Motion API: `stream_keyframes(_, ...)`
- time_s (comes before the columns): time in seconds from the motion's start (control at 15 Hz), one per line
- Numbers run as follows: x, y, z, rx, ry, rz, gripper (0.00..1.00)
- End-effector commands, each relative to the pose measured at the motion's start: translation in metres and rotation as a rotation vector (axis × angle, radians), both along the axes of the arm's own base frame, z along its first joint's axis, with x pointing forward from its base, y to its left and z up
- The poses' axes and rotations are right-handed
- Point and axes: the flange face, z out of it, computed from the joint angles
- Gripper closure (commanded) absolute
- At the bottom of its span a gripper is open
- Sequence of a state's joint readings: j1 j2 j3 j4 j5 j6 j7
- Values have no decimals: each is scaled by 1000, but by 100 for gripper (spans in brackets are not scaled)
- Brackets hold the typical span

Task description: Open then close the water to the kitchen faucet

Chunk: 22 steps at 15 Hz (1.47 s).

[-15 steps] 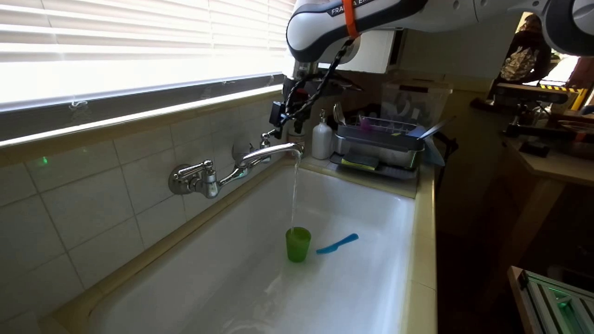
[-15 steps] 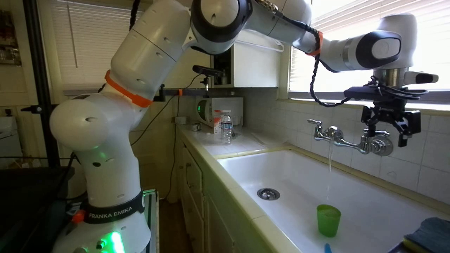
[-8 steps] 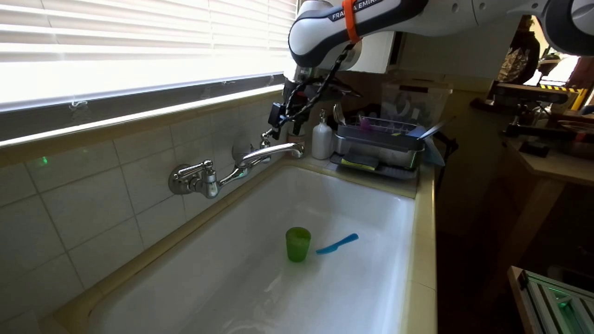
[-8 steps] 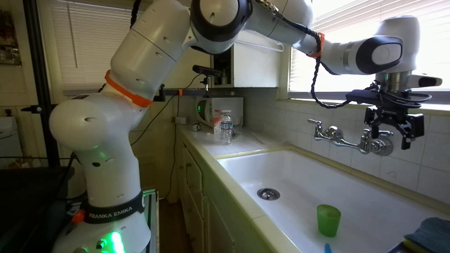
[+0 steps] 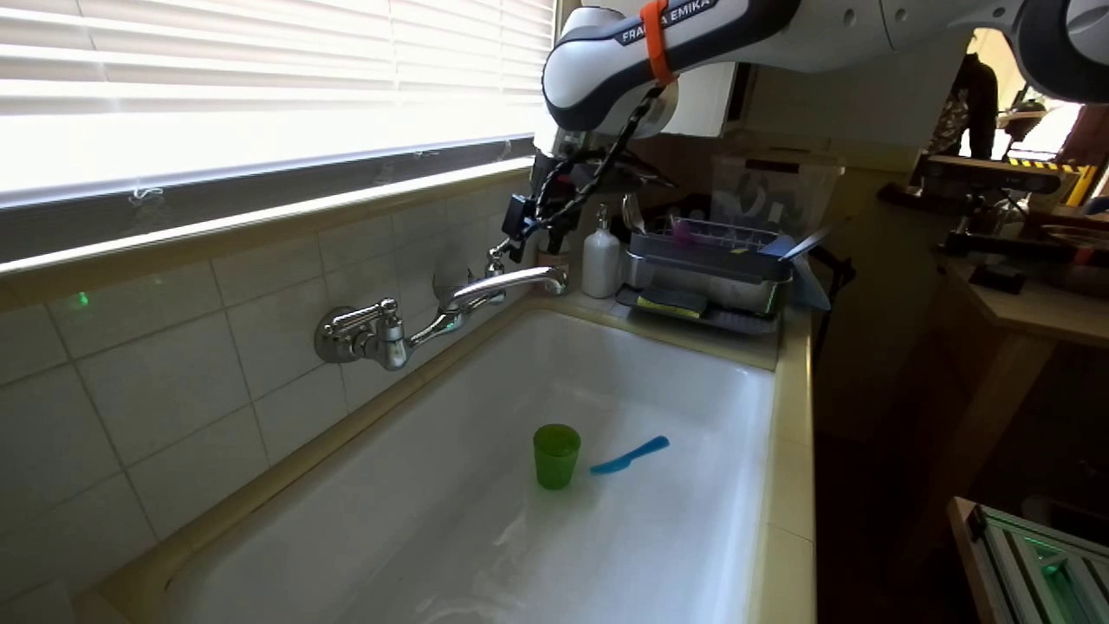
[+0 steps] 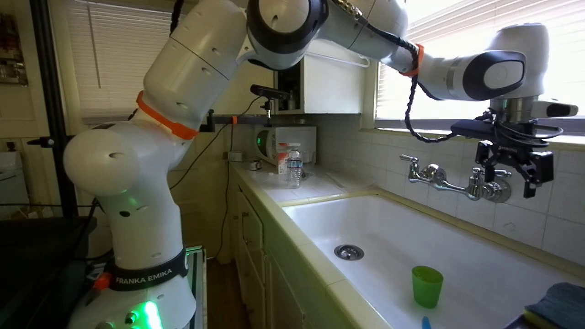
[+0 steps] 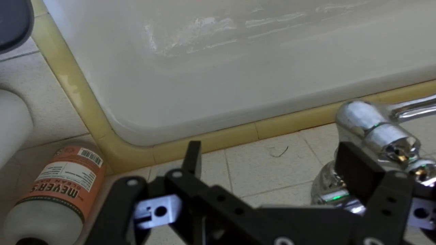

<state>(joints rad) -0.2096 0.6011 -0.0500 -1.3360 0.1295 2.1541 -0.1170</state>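
The chrome kitchen faucet is mounted on the tiled wall over the sink. It also shows in an exterior view and, in part, at the right of the wrist view. No water stream shows at its spout. My gripper is open and empty, pointing down beside the faucet end nearer the dish rack. In the wrist view its right finger overlaps the chrome valve body; I cannot tell whether they touch. The gripper shows in both exterior views. It partly hides that end's handle.
A green cup and a blue knife lie in the white sink. A white pump bottle, a dish rack and an orange-labelled bottle stand near the gripper. The tiled wall is close behind the faucet.
One second ago water ran from the spout into the green cup; the stream is gone now. My open gripper has shifted slightly right and down in an exterior view.
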Motion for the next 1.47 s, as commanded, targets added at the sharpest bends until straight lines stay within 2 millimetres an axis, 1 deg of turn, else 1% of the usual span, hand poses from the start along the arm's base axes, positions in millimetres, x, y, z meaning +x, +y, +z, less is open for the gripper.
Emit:
stream_keyframes(0.0, 8, -4, 4, 20, -99, -46, 0)
stream_keyframes(0.4, 6, -5, 5, 43, -90, -55, 0)
stream_keyframes(0.6, -7, -6, 12, 9, -36, -25, 0)
stream_keyframes(0.8, -19, -11, 22, -7, -20, -9, 0)
stream_keyframes(1.13, -41, -15, 41, 0, 16, 28, 0)
stream_keyframes(1.4, -64, -8, 40, 16, 93, 91, 0)
